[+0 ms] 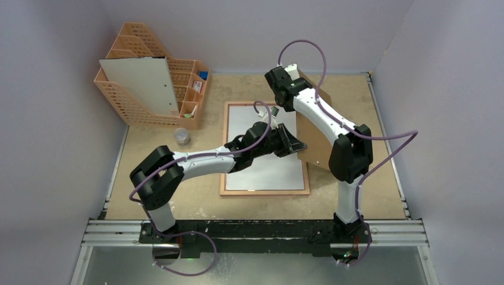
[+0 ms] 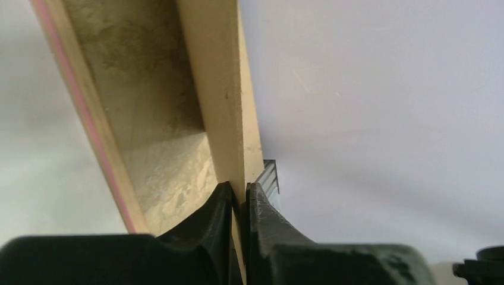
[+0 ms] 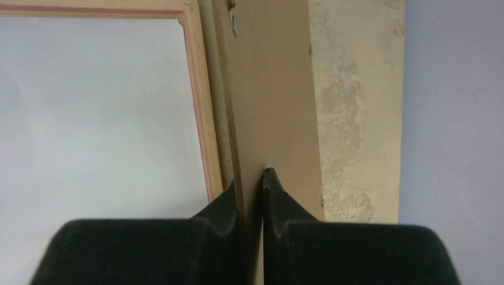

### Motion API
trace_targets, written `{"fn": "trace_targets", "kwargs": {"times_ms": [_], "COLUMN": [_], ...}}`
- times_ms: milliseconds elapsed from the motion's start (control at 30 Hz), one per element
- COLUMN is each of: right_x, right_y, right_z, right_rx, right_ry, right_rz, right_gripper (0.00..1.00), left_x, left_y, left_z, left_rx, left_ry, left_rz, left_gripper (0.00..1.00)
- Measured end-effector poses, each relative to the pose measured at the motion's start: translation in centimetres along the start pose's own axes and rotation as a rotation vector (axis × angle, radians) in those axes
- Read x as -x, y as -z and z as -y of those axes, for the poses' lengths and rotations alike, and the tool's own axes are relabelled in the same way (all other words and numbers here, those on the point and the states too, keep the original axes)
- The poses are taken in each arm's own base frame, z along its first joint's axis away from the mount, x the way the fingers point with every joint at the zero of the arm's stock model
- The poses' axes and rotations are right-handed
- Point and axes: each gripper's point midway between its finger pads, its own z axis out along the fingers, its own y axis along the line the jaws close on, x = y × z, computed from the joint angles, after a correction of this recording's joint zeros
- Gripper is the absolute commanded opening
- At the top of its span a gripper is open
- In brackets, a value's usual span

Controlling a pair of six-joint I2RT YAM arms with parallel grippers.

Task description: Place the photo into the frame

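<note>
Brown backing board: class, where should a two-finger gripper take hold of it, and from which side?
The brown backing board stands tilted beside the frame, edges free, faces too wide for jaws. Pinch a thin edge, coming edge-on from the frame side, as the left gripper does; the right gripper clamps an edge too.

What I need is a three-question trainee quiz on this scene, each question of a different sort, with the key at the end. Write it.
1. Fill in: seen from above, the backing board sits to the ___ of the frame.
2. True or false: the right gripper stands wide open.
3. Pick one. The frame's opening shows: A) a plain white surface; B) a sea view; C) bare wood.

Key
1. right
2. False: its fingers are closed on the backing board's edge.
3. A
</note>
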Motion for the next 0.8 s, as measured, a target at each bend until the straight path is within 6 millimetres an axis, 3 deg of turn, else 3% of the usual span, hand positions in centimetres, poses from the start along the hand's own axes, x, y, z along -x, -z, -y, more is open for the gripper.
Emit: {"fn": "trace_targets", "kwargs": {"times_ms": [67, 167, 267, 500, 600, 733, 800], "right_x": [-0.2, -0.7, -0.9, 0.7, 1.6, 3.3, 4.7], "right_y": [-0.5, -1.0, -1.2, -0.9, 0.2, 3.2, 5.1], "right_z": [-0.2, -1.1, -3.1, -5.5, -6.1, -5.0, -3.4], "right_rx": [-0.003, 0.021, 0.119, 0.255, 0.327, 0.440, 0.504], "right_ry": [-0.003, -0.011, -0.086, -0.196, -0.236, -0.327, -0.398], "right_rz": [-0.001, -0.010, -0.031, -0.009, 0.026, 0.107, 0.172], "right_gripper": [0.22, 0.47, 0.60, 0.69, 0.70, 0.73, 0.74], "left_x": [-0.1, -0.2, -0.4, -0.3, -0.3, 0.2, 0.5], "left_y": [0.0, 0.1, 0.3, 0.4, 0.6, 1.3, 2.3], "left_z": [-0.9, -2.1, -3.4, -4.6, -5.0, -5.0, -5.2], "left_rx": [0.039, 0.086, 0.142, 0.185, 0.197, 0.189, 0.187], "left_ry": [0.000, -0.003, -0.002, -0.029, -0.052, -0.073, -0.085], "left_rz": [0.000, -0.001, -0.006, 0.007, 0.002, 0.003, 0.001], "left_gripper": [0.00, 0.00, 0.00, 0.00, 0.00, 0.00, 0.00]}}
